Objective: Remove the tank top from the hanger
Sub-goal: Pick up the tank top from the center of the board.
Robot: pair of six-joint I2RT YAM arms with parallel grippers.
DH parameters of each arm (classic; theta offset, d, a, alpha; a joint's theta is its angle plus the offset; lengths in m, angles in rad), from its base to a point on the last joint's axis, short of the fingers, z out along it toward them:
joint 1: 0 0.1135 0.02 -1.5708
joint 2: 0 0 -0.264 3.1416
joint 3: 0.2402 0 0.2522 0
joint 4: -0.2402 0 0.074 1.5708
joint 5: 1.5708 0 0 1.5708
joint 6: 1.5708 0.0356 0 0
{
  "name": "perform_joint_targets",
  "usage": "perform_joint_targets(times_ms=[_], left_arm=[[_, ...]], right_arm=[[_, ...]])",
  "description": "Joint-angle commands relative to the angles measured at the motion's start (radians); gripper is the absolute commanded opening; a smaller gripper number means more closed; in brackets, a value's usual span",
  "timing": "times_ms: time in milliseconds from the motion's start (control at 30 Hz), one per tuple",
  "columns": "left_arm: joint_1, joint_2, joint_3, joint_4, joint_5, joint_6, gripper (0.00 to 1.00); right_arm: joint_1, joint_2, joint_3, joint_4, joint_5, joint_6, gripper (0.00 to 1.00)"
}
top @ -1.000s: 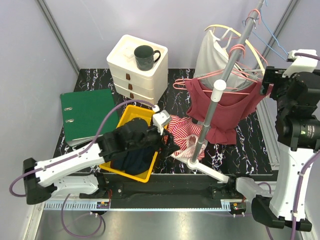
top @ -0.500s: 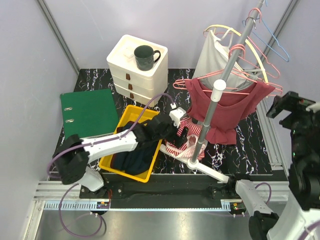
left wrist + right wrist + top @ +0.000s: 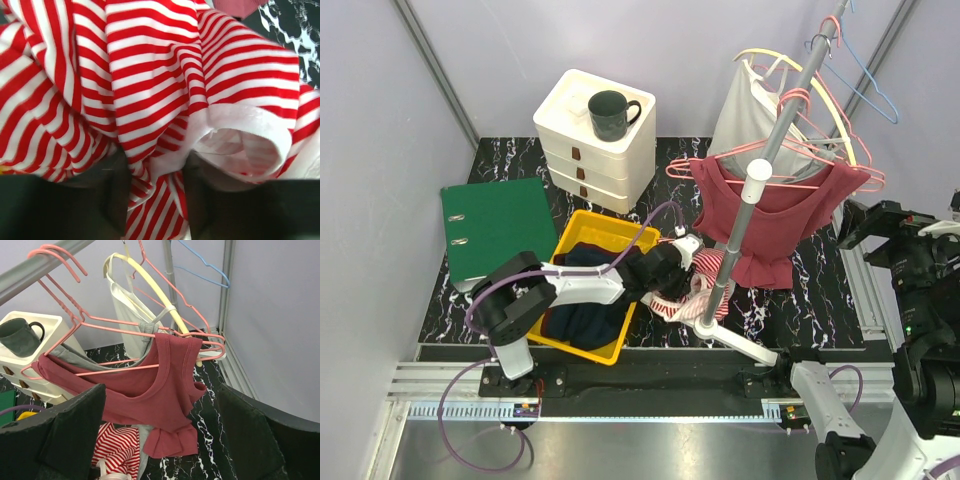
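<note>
One tank top point(image 3: 170, 385) on hanger point(image 3: 120, 369)

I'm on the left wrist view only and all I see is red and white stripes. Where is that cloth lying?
Observer: The striped cloth lies on the table at the foot of the rack pole, beside the yellow bin.
Operator: Is there a top on a hanger?
Observer: Yes, a maroon tank top hangs on a pink hanger.
Operator: And the right gripper?
Observer: The right gripper is open, facing the tank top, not touching it.
</note>
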Motion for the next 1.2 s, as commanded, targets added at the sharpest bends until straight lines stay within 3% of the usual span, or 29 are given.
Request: perform_joint_targets(times_ms=[0, 33, 167, 300, 433, 700, 967, 1100, 1167], left_arm=[[0.002, -0.058, 0.059, -0.061, -0.076, 0.036, 0.1], [0.002, -0.083, 0.079, -0.083, -0.081, 0.042, 0.0], [0.027, -0.268, 0.097, -0.151, -0.049, 0.042, 0.0], [0.087, -0.481, 0.146, -0.275, 0.081, 0.01, 0.0], [0.122, -0.626, 0.206, -0.391, 0.097, 0.021, 0.0], [0.225, -0.91, 0.275, -0.676, 0.009, 0.056, 0.0], [0.237, -1.054, 0.514, -0.919, -0.188, 0.108, 0.0], [0.237, -1.098, 0.444, -0.898, -0.137, 0.056, 0.0], [0.237, -1.133, 0.326, -0.843, -0.074, 0.0, 0.0]], right_arm=[[0.007, -0.022, -0.009, 0.055, -0.028, 0.003, 1.0], [0.01, -0.027, -0.009, 0.055, -0.029, -0.001, 1.0], [0.027, -0.038, -0.012, 0.057, -0.002, -0.011, 1.0], [0.038, -0.044, -0.027, 0.064, 0.006, -0.017, 1.0], [0.038, -0.042, -0.029, 0.072, -0.006, -0.014, 1.0], [0.04, -0.028, -0.001, 0.073, -0.018, -0.01, 1.0], [0.04, -0.025, -0.006, 0.092, -0.055, -0.001, 1.0], [0.04, -0.038, -0.012, 0.101, -0.064, 0.006, 1.0], [0.04, -0.044, -0.018, 0.106, -0.072, 0.006, 1.0]])
